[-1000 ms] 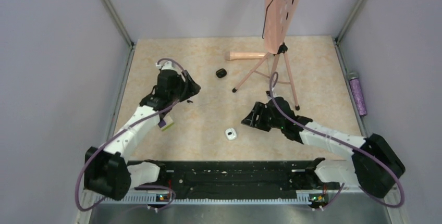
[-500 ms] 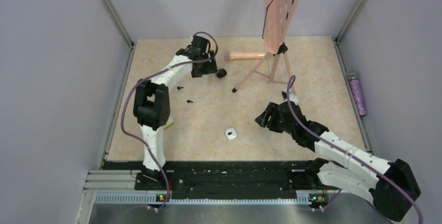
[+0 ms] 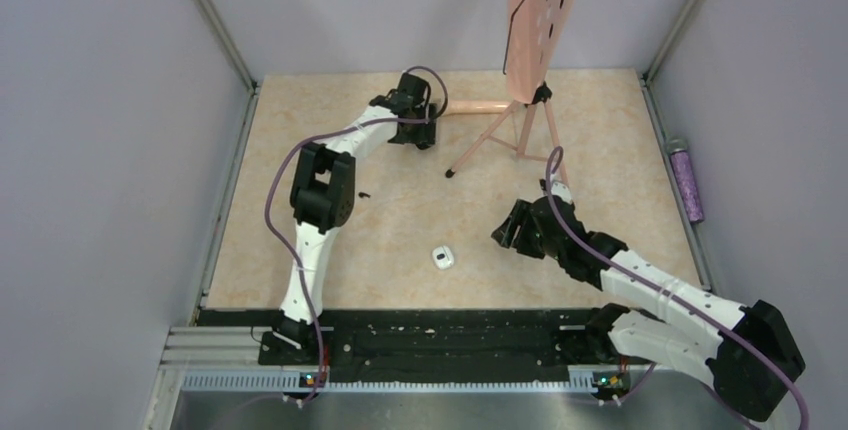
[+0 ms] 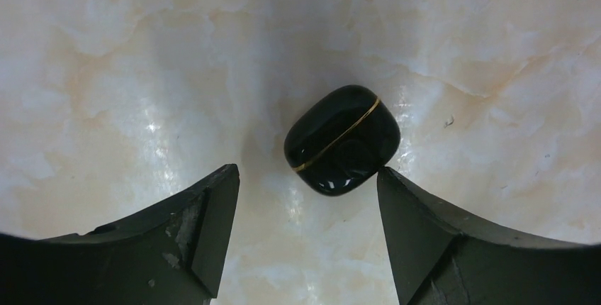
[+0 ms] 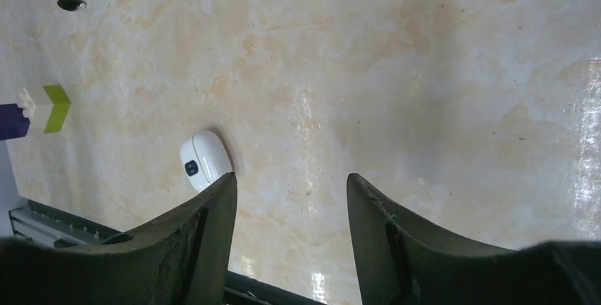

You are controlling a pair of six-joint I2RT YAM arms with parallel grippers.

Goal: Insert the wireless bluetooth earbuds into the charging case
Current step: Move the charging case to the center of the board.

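Observation:
A glossy black charging case (image 4: 341, 140) with a thin gold seam lies shut on the table. My left gripper (image 4: 308, 177) is open right over it, and the case sits just ahead of the jaws, beside the right fingertip (image 4: 397, 198). In the top view the left gripper (image 3: 415, 132) hides the case. One tiny black earbud (image 3: 362, 193) lies on the table and also shows in the right wrist view (image 5: 71, 3). The second earbud is out of view. My right gripper (image 3: 510, 230) is open and empty above bare table.
A small white oval case (image 3: 443, 257) lies mid-table, beside my right gripper's left finger (image 5: 205, 159). A purple-and-yellow block (image 5: 35, 113) lies to the left. A pink tripod with a board (image 3: 520, 120) and a pink cylinder (image 3: 475, 107) stand at the back. A purple bottle (image 3: 686, 180) lies beyond the right edge.
My left arm has swung from the left of the table out to the far centre, over the black case. My right gripper has drawn back slightly to the right.

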